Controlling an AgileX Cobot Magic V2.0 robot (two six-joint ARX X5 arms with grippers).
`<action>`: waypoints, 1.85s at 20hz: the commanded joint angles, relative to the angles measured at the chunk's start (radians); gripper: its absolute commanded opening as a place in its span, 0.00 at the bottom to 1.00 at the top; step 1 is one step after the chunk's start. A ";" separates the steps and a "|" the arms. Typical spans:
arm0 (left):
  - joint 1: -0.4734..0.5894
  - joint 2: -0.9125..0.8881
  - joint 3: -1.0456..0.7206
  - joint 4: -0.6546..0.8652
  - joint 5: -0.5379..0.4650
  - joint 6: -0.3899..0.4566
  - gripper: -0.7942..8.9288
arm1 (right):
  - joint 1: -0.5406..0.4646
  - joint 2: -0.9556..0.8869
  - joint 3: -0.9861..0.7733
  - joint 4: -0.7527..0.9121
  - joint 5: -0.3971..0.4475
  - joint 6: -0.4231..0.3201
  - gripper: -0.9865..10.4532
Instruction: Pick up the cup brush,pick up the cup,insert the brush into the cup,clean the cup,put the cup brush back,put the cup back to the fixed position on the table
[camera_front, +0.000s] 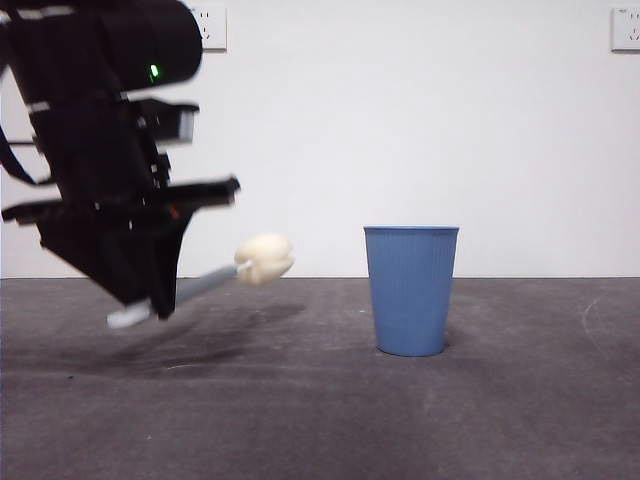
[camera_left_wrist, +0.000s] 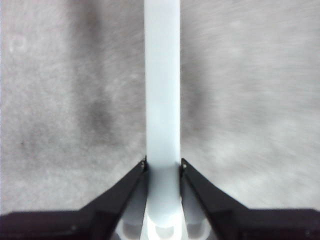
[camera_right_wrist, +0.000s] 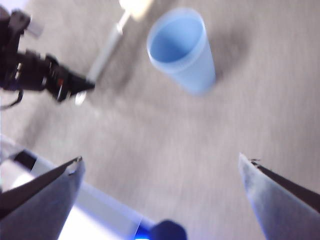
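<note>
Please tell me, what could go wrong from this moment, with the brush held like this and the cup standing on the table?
1. The left gripper holds the brush near its loop end, so the sponge head hangs far out; the handle might pivot or slip.
2. The cup stands free; the right gripper, open and still well off to the side of it, might tip it over when closing.

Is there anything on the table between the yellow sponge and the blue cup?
No. In the front view only bare table lies between the cup brush, held off the table by the left gripper, and the cup.
</note>
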 joint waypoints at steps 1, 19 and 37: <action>-0.003 -0.079 -0.008 -0.023 0.006 0.034 0.07 | 0.016 0.018 -0.064 0.102 -0.003 0.004 0.65; -0.003 -0.522 -0.008 -0.325 0.008 0.128 0.07 | 0.217 0.492 -0.505 1.219 0.113 0.078 0.63; -0.004 -0.522 -0.008 -0.325 0.008 0.126 0.07 | 0.333 1.063 -0.443 1.929 0.273 0.063 0.63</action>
